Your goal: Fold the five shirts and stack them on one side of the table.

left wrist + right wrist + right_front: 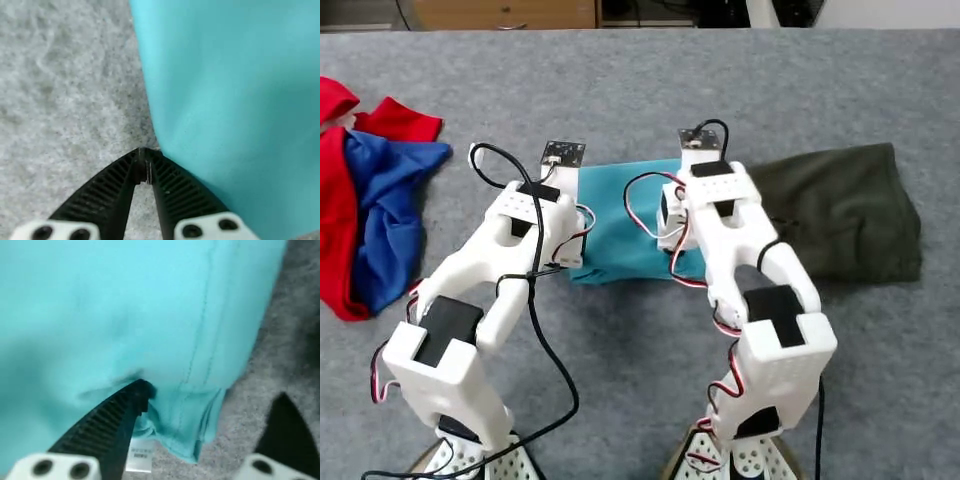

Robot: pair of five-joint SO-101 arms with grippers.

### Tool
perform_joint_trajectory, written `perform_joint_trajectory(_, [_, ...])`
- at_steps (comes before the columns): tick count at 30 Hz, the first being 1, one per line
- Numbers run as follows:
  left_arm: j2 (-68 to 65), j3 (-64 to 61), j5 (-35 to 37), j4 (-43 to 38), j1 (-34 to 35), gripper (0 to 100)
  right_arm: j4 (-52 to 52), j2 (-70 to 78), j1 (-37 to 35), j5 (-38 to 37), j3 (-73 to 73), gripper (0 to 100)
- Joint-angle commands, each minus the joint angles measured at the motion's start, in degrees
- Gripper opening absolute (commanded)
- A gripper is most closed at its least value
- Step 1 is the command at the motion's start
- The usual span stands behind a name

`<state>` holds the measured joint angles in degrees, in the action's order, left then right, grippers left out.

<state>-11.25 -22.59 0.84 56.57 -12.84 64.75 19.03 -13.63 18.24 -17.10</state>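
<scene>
Entry: teal knit shirt (pixel 617 225), flat mid-table on grey felt tabletop (pixel 620 90); your left gripper (pixel 143 155) is pinched shut, seemingly empty, at its left edge, your right gripper (pixel 215 395) spread wide across its right hem, so seat both hem layers deep before closing.

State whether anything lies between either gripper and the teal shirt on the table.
Nothing visible does. The left gripper is shut right at the edge of the teal shirt, and the right gripper is open around the shirt's corner.
</scene>
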Motion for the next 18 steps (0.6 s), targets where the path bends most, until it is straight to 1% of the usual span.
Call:
perform_joint_trajectory(1, [0.22, 0.62, 2.37, -0.53, 0.26, 2, -1.41, 3.74, -2.24, 0.26, -0.40, 28.6])
perform_joint_trajectory(7, [0.48, -0.26, 2.46, -0.79, 0.35, 2, -1.23, 4.18, -1.80, 0.18, 1.19, 16.8])
perform_joint_trajectory(13, [0.48, -0.18, 2.46, -0.79, 0.35, 2, -1.23, 4.18, -1.71, 0.09, 1.19, 1.1])
perform_joint_trajectory(18, [0.48, -0.18, 2.46, -0.79, 0.35, 2, 1.32, 3.74, 0.22, 0.18, 3.12, 0.1])
